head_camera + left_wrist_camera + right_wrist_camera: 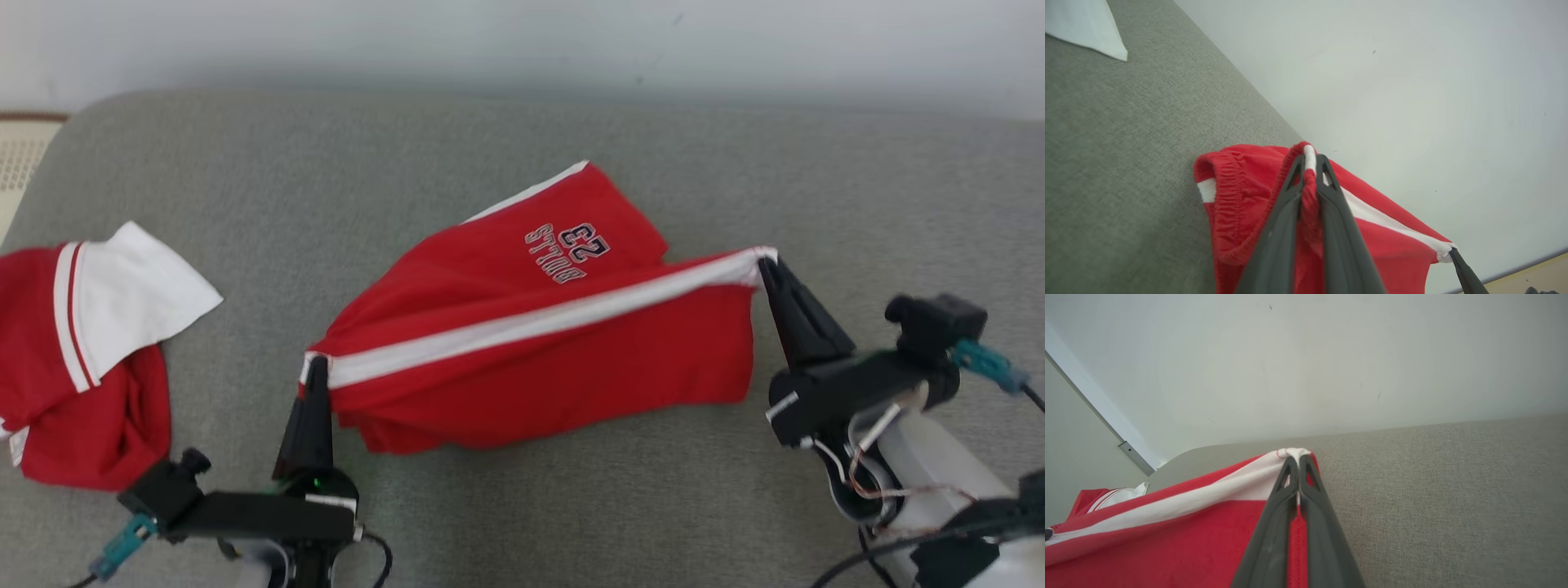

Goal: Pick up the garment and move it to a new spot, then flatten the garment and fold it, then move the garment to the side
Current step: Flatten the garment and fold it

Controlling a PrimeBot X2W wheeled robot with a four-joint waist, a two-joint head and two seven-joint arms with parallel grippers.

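Our left tool is closed on the waistband corner of the red shorts and our right tool is pinched shut on the white-striped hem corner. The shorts are stretched between them, low over the grey padded surface. We hold only thin edges, so a stronger pull may let one corner slip out, and a careless move to the left may drop them on the other red and white garment.

Shorts underside hidden; spare garment cut by edge
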